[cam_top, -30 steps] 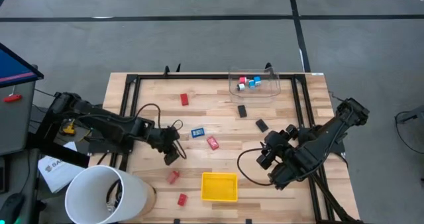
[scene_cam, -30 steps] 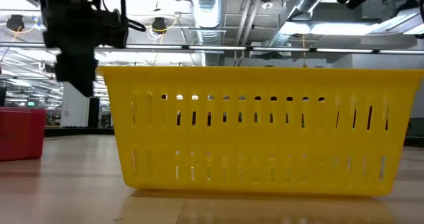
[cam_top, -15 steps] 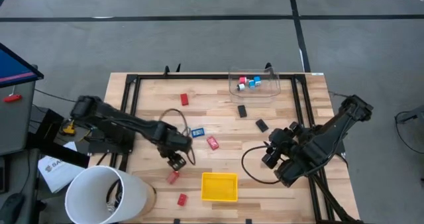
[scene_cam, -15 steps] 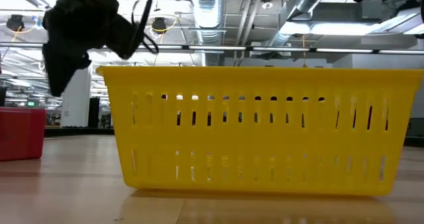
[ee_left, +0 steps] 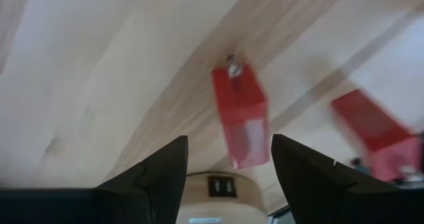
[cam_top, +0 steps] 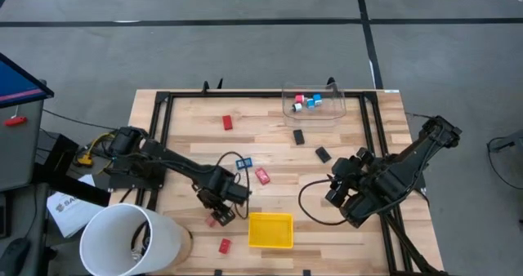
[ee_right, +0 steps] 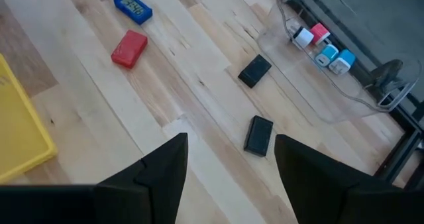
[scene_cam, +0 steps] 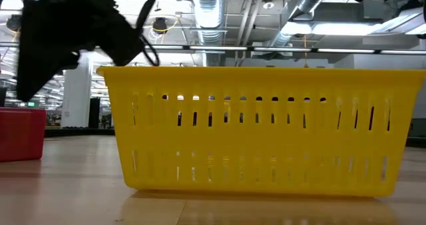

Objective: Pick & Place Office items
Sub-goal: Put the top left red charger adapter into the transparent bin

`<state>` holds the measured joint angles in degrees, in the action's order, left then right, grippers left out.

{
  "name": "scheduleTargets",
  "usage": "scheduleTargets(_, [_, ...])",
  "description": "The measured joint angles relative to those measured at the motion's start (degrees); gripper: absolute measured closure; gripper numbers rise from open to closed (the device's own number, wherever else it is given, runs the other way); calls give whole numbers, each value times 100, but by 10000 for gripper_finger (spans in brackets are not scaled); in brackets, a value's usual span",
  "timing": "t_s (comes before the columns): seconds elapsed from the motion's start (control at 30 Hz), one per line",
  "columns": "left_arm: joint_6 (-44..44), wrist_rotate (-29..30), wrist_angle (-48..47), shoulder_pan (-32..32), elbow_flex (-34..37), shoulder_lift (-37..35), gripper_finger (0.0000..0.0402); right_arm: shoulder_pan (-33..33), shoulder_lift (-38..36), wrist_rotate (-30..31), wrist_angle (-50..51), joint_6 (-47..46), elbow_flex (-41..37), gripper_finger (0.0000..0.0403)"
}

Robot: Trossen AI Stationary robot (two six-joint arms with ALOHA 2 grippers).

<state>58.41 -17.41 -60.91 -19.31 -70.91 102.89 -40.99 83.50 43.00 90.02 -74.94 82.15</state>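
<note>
Gripper left (cam_top: 219,213), jaws spread, having swung across from the blue item (cam_top: 243,162), is now descending over the red item (ee_left: 240,118) lying directly between my fingers (ee_left: 149,177), ready for pickup.

Left pincer (cam_top: 219,211) low over table, fingers apart; right pincer (cam_top: 337,190) raised, fingers apart.
</note>
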Motion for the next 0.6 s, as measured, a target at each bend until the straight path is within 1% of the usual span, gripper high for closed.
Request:
scheduleTargets(0.2, [211,201,27,-189,2,46,187,-65,0,147,-1,45,0,185])
scheduleTargets(0.43, [450,205,247,-393,5,46,187,-117,2,164,-1,39,0,185])
scheduleTargets(0.6, [541,242,494,-510,198,44,187,-184,2,168,-1,-9,0,185])
